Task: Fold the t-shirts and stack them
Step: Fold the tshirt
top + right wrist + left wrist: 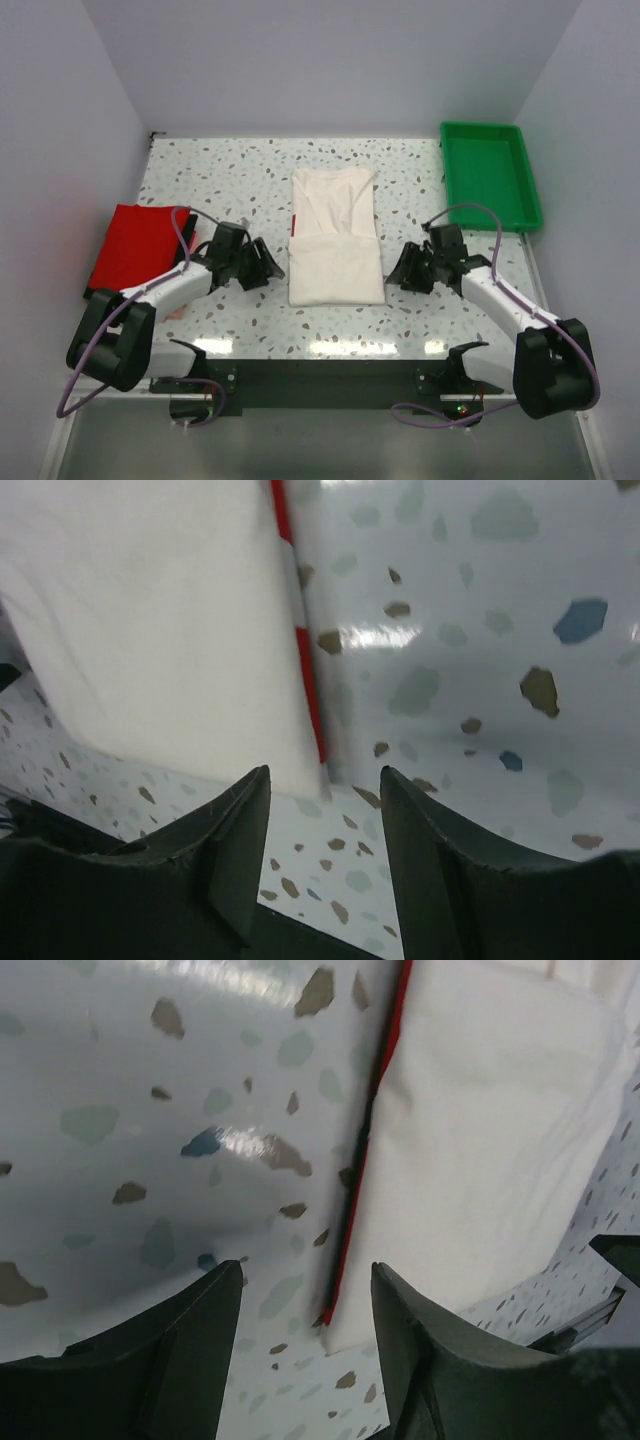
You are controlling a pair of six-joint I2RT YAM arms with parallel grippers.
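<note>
While the left claw [305, 1275] and right claw [323, 775] stand apart and empty, the folded cream-white t-shirt [337, 240] lies between them. A red t-shirt [135, 245] lies at the left edge of the surface [230, 170].

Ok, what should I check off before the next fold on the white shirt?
1. left gripper open and empty: ok.
2. right gripper open and empty: ok.
3. white t-shirt lying flat, sides tucked in: ok.
4. Each gripper beside its own side edge of the shirt, near end: ok.
5. red t-shirt lying apart from the white one: ok.
6. Shirt compact enough to stack: not ok, it is a long rectangle.
</note>
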